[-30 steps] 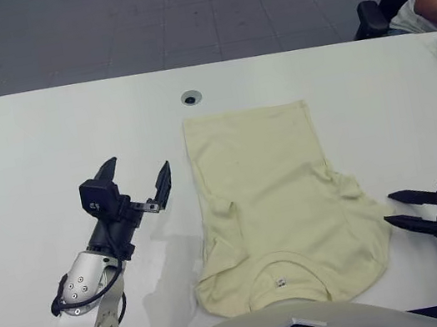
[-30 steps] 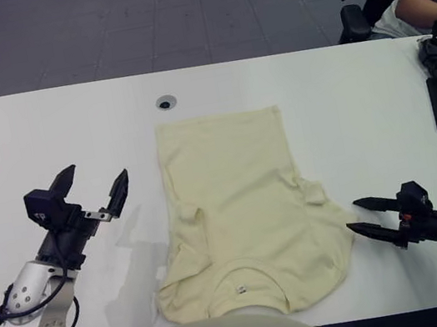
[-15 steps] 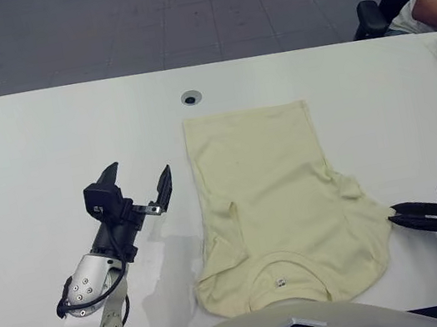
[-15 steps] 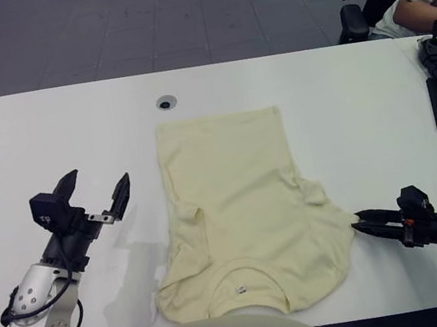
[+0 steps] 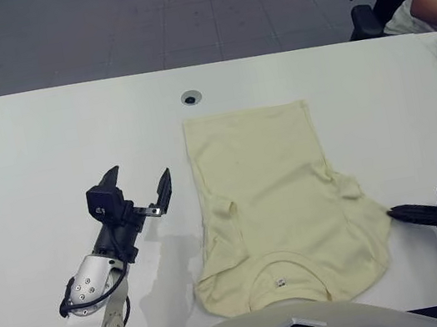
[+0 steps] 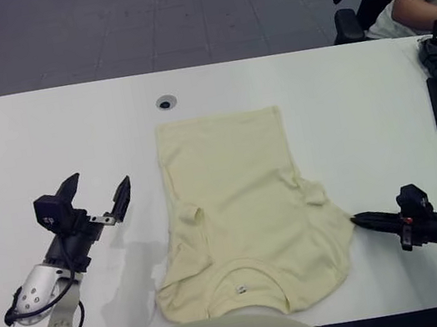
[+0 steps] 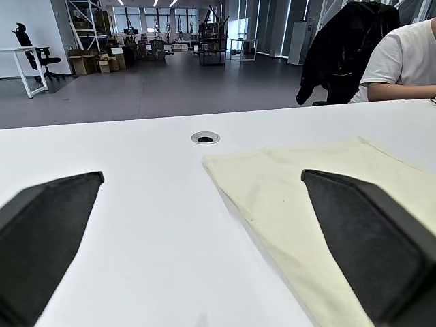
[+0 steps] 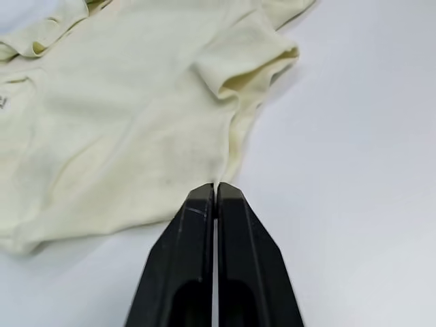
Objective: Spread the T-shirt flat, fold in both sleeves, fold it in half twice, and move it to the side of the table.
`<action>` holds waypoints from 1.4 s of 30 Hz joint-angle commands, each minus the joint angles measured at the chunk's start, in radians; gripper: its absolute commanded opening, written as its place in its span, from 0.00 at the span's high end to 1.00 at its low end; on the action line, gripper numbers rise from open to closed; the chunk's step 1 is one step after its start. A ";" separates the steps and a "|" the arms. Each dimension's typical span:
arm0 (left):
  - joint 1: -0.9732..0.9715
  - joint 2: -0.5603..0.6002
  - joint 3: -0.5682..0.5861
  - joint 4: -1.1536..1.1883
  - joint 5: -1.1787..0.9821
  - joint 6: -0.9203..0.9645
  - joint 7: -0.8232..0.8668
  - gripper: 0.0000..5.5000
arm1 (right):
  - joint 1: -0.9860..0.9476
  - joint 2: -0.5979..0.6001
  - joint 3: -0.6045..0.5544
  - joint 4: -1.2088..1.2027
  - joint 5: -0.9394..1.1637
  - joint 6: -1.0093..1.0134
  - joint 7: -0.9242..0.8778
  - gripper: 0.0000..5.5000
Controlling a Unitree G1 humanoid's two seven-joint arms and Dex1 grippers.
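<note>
1. Your T-shirt (image 5: 267, 197) lies in the middle of the white table (image 5: 29, 146), collar toward you and sleeves bunched inward.
2. Your right gripper (image 5: 393, 213) is clenched, pinching the shirt's right edge below the sleeve.
3. Your left gripper (image 5: 139, 175) hangs released above the table, near the shirt's left side without touching it.

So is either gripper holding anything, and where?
Right gripper pinches the T-shirt at its right side edge. Left gripper is open, holding nothing.
</note>
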 commanded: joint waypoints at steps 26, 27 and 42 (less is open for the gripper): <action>0.039 -0.026 -0.052 0.049 0.073 -0.080 -0.021 0.02 | 0.058 0.121 0.226 -0.546 -0.039 -0.042 -0.147 0.77; 0.042 -0.024 -0.054 0.049 0.075 -0.083 -0.024 0.02 | 0.059 0.121 0.224 -0.556 -0.025 -0.035 -0.146 0.75; 0.211 0.503 -0.087 0.204 0.939 -0.748 -0.023 0.02 | -0.019 0.202 -0.012 -0.294 -0.405 -0.886 -0.482 0.30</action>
